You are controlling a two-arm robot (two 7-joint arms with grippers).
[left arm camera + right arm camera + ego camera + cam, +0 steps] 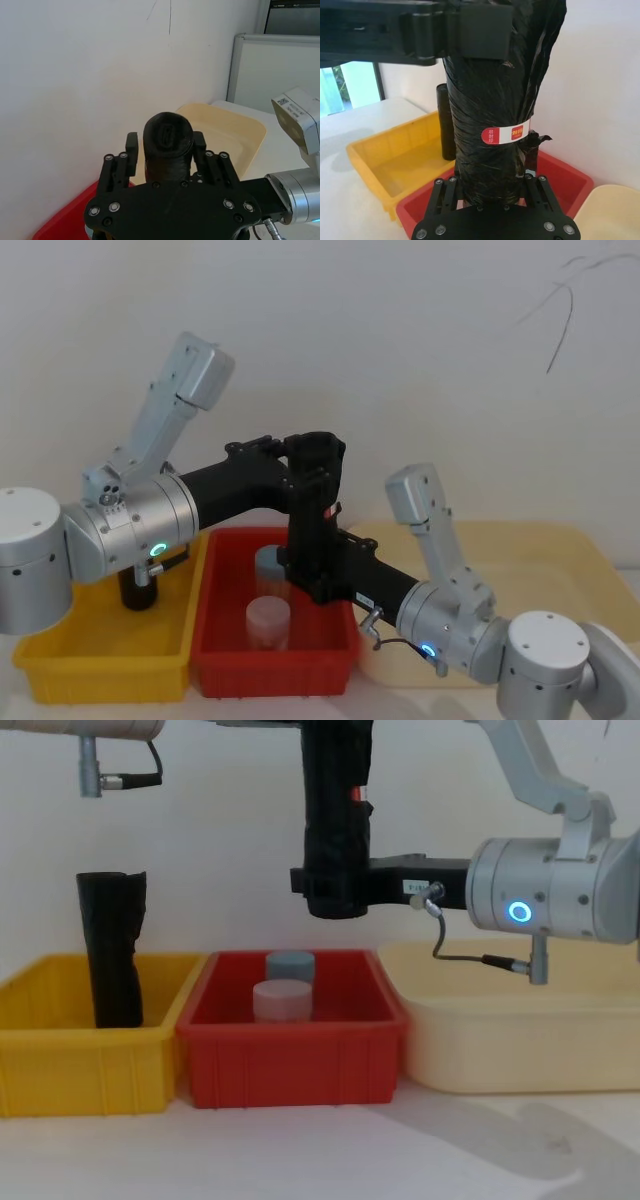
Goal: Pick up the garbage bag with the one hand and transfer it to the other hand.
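While the left pincer [165, 145] is open around its top, garbage bag [492, 95] upright in mid-air above the red bin [290, 1060], long axis vertical. Lower end lodged in the right pincer [494, 172], reaching in from the right; cannot tell whether clamped or spread.

Yellow bin [80, 1070] w/ tall black roll [112, 950], red bin [290, 1065] w/ 2 round tubs [283, 1000], cream tray [520, 1040].
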